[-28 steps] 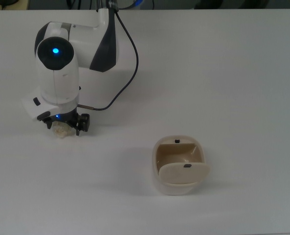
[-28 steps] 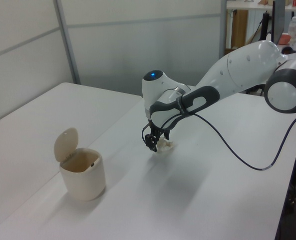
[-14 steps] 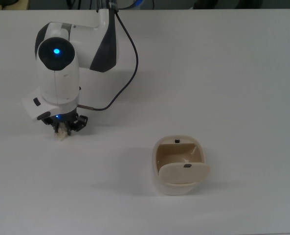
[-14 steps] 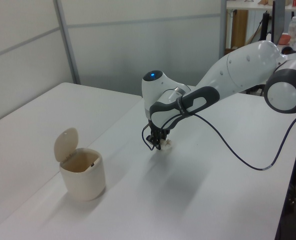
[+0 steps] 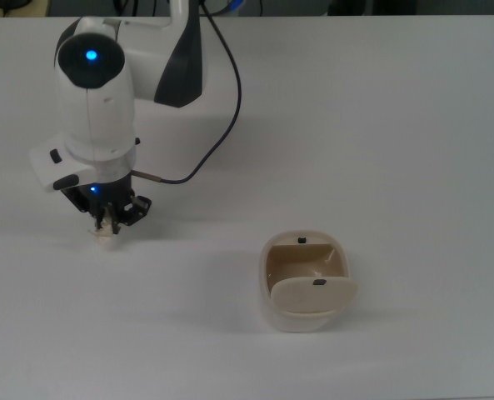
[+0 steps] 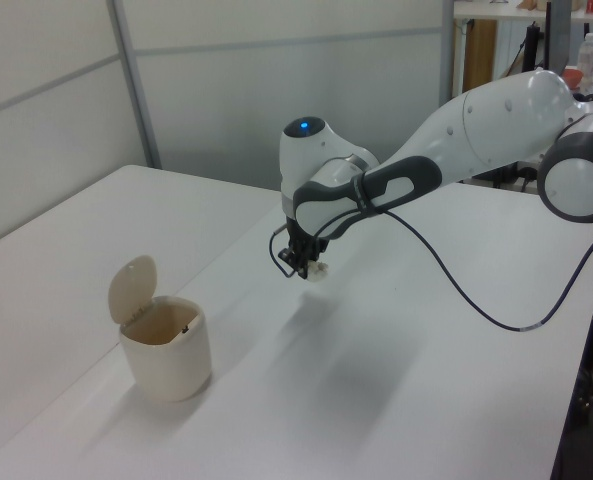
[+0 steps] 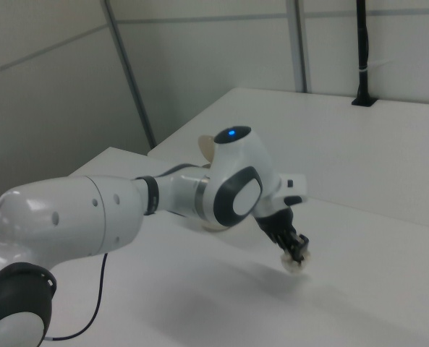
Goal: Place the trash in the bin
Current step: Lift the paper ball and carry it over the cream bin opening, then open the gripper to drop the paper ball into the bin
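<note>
Cream-white trash point(image 5: 105, 236) sits pinched in the jaws point(image 5: 107, 223) at the left middle of the top view, lifted clear of the white table point(image 5: 413, 150); the left view shows a gap and a soft shadow beneath the trash point(image 6: 317, 272), just left of centre. In the right view the wad point(image 7: 295, 262) hangs at the lower right of centre, under the black fingertips point(image 7: 299, 248). Beige, the bin point(image 5: 305, 280) stands well apart at the top view's lower centre, its flap point(image 5: 312, 294) swung up and the inside open. In the left view the bin point(image 6: 166, 347) is at the lower left. A black cable point(image 5: 222, 125) loops from the arm point(image 5: 97, 100) across the table.
</note>
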Action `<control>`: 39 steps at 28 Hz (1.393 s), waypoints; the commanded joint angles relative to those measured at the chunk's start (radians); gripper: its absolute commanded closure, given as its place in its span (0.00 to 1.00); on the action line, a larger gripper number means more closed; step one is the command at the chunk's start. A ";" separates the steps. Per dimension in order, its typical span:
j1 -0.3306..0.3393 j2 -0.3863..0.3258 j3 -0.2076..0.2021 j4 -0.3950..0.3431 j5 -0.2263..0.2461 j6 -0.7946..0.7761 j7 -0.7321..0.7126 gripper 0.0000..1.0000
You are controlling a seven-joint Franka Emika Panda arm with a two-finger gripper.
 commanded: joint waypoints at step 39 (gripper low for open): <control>0.337 0.024 0.012 0.163 0.026 0.179 0.628 0.00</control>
